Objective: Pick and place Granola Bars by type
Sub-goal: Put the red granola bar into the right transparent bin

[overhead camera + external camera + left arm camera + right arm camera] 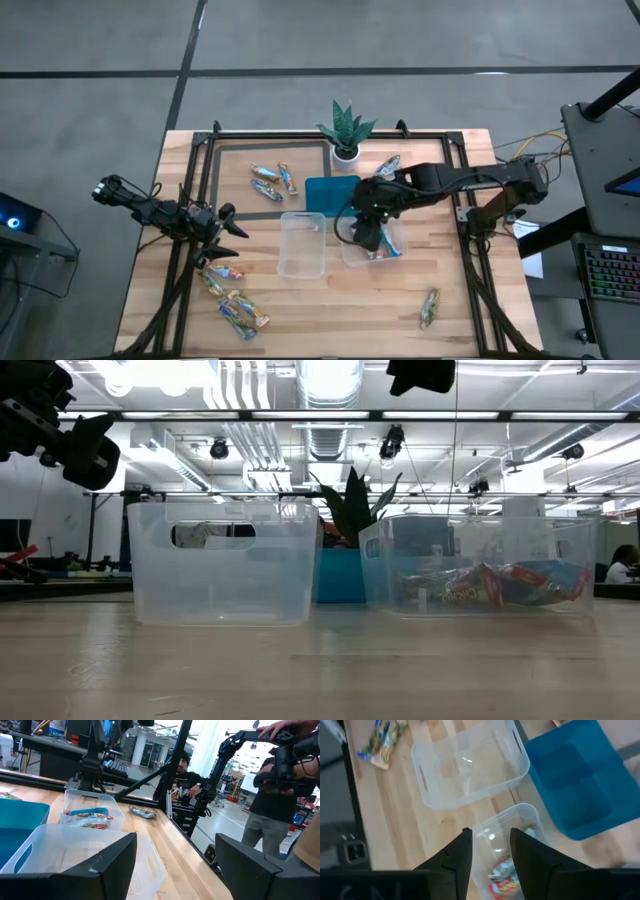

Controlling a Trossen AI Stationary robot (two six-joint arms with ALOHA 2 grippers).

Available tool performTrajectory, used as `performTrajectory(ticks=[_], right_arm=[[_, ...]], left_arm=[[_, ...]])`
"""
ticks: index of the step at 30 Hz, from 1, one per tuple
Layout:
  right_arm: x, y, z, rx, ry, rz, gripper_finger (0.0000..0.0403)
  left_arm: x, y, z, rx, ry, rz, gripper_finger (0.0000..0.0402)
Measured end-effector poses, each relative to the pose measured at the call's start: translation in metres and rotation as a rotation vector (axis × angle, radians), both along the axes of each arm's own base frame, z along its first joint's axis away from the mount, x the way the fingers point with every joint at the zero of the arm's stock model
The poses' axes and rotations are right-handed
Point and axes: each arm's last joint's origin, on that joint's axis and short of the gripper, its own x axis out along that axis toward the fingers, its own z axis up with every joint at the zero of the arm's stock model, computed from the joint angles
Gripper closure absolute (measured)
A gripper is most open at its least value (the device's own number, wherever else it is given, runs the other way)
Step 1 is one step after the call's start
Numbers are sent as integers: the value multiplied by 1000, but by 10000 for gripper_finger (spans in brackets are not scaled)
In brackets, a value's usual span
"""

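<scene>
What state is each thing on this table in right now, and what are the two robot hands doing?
Left tub: empty.
Right tub: holds a few granola bars.
Teal tray: empty as far as visible.
Loose bars near the left arm: lying on the table, unsorted.
Loose bars by the plant: lying on the table.
Single bar: alone near the front edge.
Left hand: open, empty.
Right hand: above the right tub, fingers apart, nothing between them.

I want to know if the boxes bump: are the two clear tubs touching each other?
Apart. The low view shows a gap between the empty clear tub and the tub holding bars, with the teal tray visible through it. The high view shows bare wood between them too.
</scene>
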Motion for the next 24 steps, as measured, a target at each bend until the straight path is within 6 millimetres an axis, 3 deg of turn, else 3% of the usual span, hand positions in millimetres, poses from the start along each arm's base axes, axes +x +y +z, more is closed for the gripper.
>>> performTrajectory(ticks=[8,16,24], right_arm=[[-6,-6,7,-277,37,220,280],[-16,-26,3,-683,244,328,280],[-20,-58,-2,-751,356,360,270]], left_arm=[[0,0,0,0,0,0,152],[0,0,0,0,0,0,152],[0,0,0,0,0,0,152]])
